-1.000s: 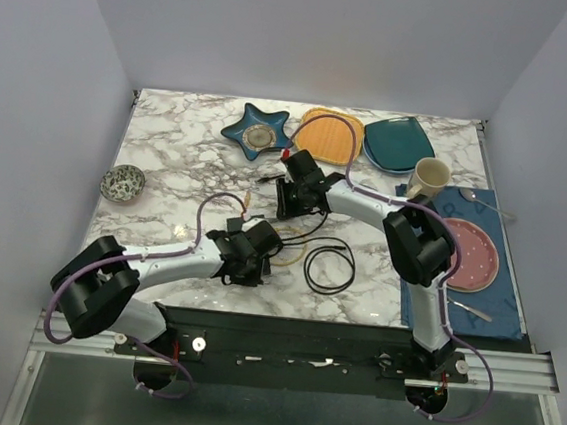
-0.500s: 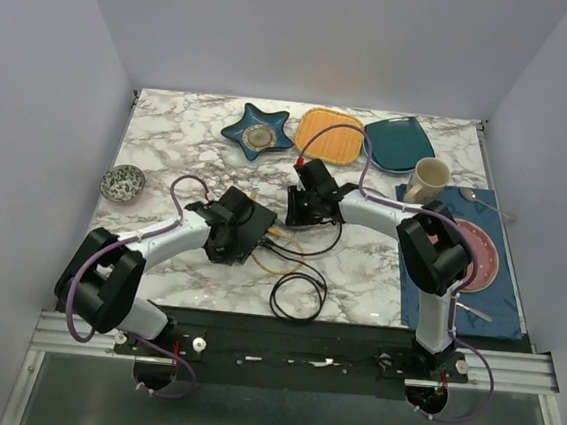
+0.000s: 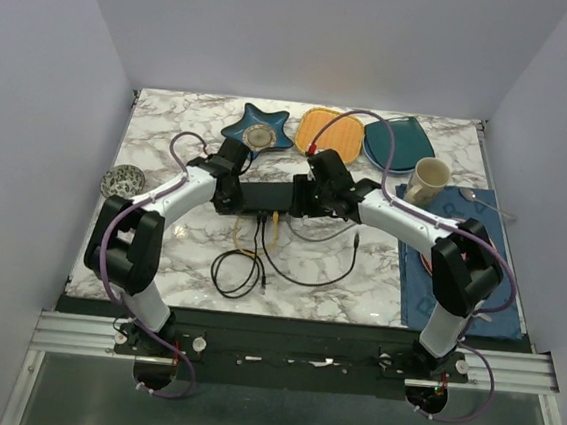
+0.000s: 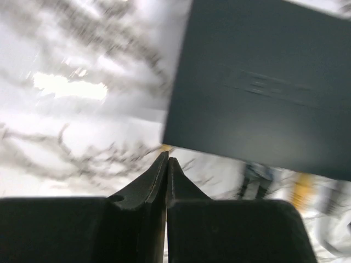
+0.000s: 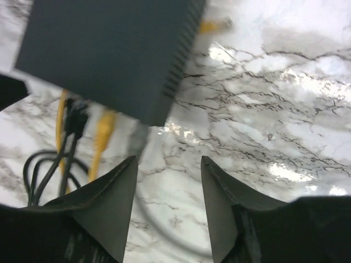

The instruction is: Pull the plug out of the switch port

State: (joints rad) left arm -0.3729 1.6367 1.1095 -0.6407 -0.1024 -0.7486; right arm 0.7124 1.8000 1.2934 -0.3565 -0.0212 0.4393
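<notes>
The switch [image 3: 268, 199] is a flat matte black box lying across the middle of the table between my two grippers. Yellow and black cables [image 3: 261, 233] run from the sockets on its near edge. In the right wrist view, yellow plugs [image 5: 104, 131] and a black plug [image 5: 77, 118] sit under the switch [image 5: 109, 49] edge. My left gripper [image 3: 235, 198] is at the box's left end, shut on nothing [image 4: 166, 160], with the switch [image 4: 263, 82] just ahead of it. My right gripper [image 3: 310, 197] is at the right end, open and empty [image 5: 167, 161] over marble with a grey cable running across it.
A blue star dish [image 3: 256, 130], an orange plate [image 3: 331, 135], a teal plate [image 3: 399, 143] and a cream cup [image 3: 430, 176] line the back. A small patterned bowl [image 3: 123, 181] stands at the left. A blue mat [image 3: 458, 275] lies at the right. A black cable coil [image 3: 238, 268] lies near the front.
My left arm has swung toward the back of the table. The switch moved with it from the front left to the middle, trailing its cables. The right jaws have spread wider.
</notes>
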